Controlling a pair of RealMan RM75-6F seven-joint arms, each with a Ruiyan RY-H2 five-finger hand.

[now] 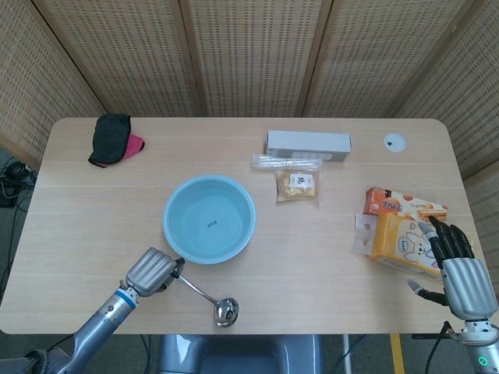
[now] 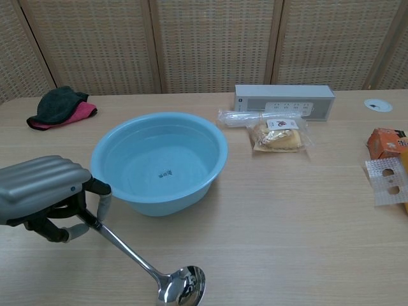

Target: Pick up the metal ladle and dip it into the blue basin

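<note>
The metal ladle (image 1: pixel 209 298) lies near the table's front edge, its bowl (image 2: pixel 183 285) to the right and its handle running up-left. My left hand (image 1: pixel 152 272) grips the handle's end, fingers curled around it, just in front of the blue basin (image 1: pixel 209 218). In the chest view the same left hand (image 2: pixel 46 190) sits low at the left, with the ladle (image 2: pixel 131 253) slanting down from it and its bowl resting on or just above the table. The basin (image 2: pixel 159 160) looks empty. My right hand (image 1: pixel 460 269) rests at the far right edge, fingers spread, holding nothing.
A black and pink cloth (image 1: pixel 113 140) lies at the back left. A grey box (image 1: pixel 309 144), a clear packet (image 1: pixel 285 163) and a snack bag (image 1: pixel 296 187) sit to the right of the basin, towards the back. Orange packages (image 1: pixel 401 226) lie beside my right hand.
</note>
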